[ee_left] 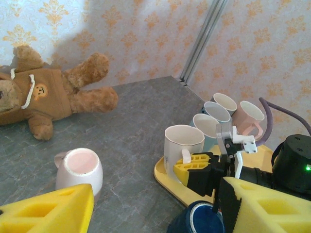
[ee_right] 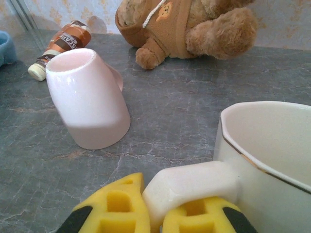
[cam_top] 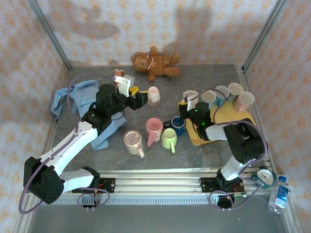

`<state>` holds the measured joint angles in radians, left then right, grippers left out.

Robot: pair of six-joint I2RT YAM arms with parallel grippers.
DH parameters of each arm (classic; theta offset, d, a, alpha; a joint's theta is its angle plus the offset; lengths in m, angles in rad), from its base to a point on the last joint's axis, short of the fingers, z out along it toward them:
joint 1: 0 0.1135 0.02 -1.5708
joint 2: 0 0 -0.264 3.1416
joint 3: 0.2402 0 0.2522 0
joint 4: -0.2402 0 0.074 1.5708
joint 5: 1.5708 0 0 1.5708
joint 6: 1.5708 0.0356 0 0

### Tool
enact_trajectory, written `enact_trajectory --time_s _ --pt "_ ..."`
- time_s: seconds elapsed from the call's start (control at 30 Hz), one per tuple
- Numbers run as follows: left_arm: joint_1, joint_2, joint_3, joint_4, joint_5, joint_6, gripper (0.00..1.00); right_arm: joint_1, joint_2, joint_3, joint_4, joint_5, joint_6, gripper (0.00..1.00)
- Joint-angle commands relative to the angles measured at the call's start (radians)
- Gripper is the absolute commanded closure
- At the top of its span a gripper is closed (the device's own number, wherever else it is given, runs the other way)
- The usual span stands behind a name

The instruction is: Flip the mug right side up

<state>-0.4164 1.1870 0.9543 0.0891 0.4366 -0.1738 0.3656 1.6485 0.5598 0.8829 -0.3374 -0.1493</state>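
Pale floral wallpaper (cam_top: 194, 24) — grey marbled tabletop (cam_top: 194, 158), metal corner posts (cam_top: 48, 34)

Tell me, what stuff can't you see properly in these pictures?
Right wrist view: the white mug runs off the right and bottom edges; the right fingers cover part of its handle.
Left wrist view: the blue mug is cut off by the bottom edge and the left fingers.
Top view: the label on the bottle is too small to read.
Right wrist view: the pink mug hides most of its own handle.
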Motion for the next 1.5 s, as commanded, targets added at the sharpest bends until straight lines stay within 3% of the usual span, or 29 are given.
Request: enact_trajectory --time_s 0.0,0.4,1.47 --pt "0.008 -0.027 -0.007 -0.025 -0.019 0.028 0.31 -0.004 -0.008 0.002 0.138 0.035 -0.001 0.89" --pt "0.008 -0.066 -0.012 -0.055 -0.044 0.045 0.3 -0.005 -0.016 -0.033 0.151 0.052 0.058 0.71" --pt "0.008 -0.091 -0.023 -0.064 -0.056 0.03 0.3 -0.005 0.028 -0.162 0.263 0.169 0.305 0.67"
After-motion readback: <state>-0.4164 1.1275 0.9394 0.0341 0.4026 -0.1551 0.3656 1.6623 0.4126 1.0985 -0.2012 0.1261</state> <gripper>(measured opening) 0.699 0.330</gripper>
